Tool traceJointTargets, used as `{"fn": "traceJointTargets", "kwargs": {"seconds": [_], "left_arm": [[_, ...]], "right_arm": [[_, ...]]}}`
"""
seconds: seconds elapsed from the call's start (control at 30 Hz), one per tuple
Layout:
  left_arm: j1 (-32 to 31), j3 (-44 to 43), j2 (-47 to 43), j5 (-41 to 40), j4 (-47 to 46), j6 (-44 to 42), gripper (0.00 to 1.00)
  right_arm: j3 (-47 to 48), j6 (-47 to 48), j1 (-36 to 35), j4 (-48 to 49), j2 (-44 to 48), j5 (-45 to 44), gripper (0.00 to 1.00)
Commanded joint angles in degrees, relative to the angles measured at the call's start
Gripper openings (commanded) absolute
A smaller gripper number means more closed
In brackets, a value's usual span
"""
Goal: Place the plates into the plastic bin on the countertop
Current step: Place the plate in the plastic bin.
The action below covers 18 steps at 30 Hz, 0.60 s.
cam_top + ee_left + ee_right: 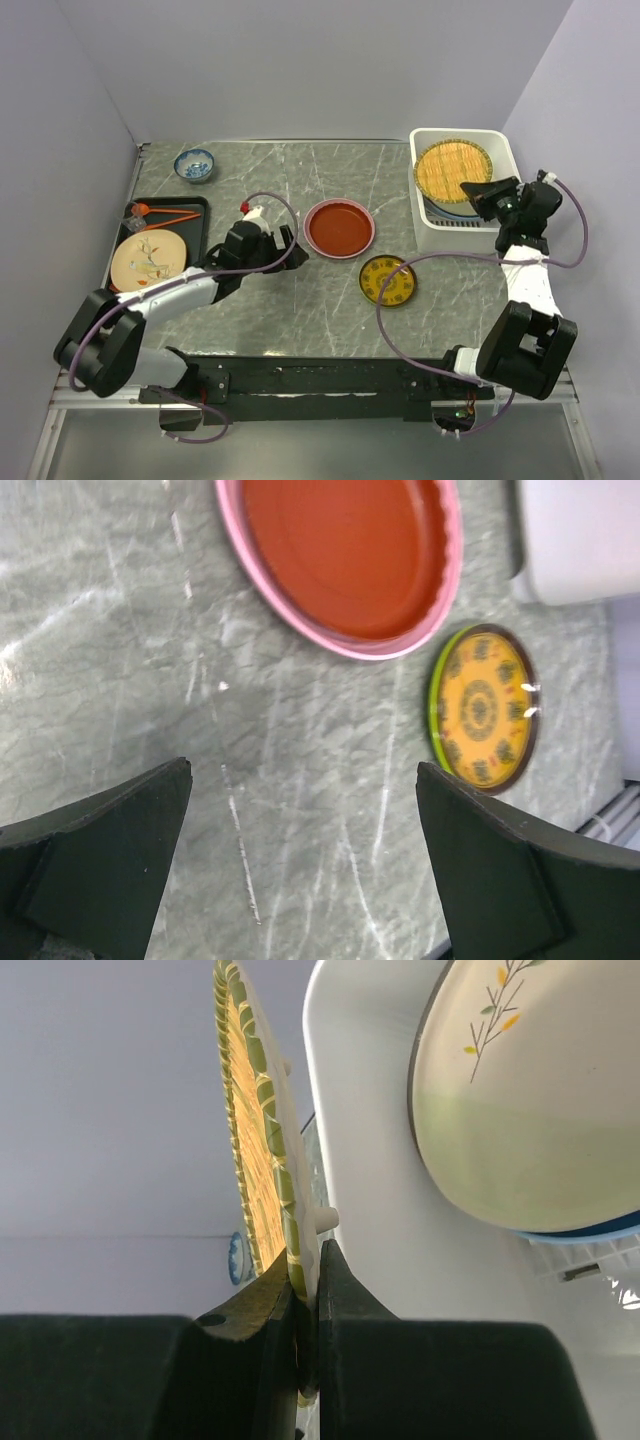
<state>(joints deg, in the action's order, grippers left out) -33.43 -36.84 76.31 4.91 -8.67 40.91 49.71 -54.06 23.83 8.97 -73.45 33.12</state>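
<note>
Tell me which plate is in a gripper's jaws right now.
The yellow woven-look plate, pinched at its rim by the right gripper over the plastic bin. No other plate is gripped.

A green-rimmed yellow plate is hanging over the white bin, which is sitting at two o'clock on the countertop. A pink-rimmed red plate is lying flat mid-counter, with a small yellow patterned plate lying at its five o'clock. A cream sprig plate is lying at nine o'clock.

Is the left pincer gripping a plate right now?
No, the left pincer stands wide open over the countertop, with the red-orange plate lying ahead of it, untouched.
</note>
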Motion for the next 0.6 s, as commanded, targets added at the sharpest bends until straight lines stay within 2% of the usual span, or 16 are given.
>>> {"fn": "traceJointTargets", "kwargs": {"seconds": [0.0, 0.57], "left_arm": [[-0.32, 0.36, -3.98, 0.54, 0.14, -1.79, 0.99], [-0.41, -1.57, 1.91, 5.55, -3.20, -2.59, 0.99]], "right_arm": [[-1.81, -3.06, 1.30, 9.65, -0.99, 2.20, 0.00], [0.12, -5.44, 2.80, 13.35, -6.70, 0.89, 0.01]]}}
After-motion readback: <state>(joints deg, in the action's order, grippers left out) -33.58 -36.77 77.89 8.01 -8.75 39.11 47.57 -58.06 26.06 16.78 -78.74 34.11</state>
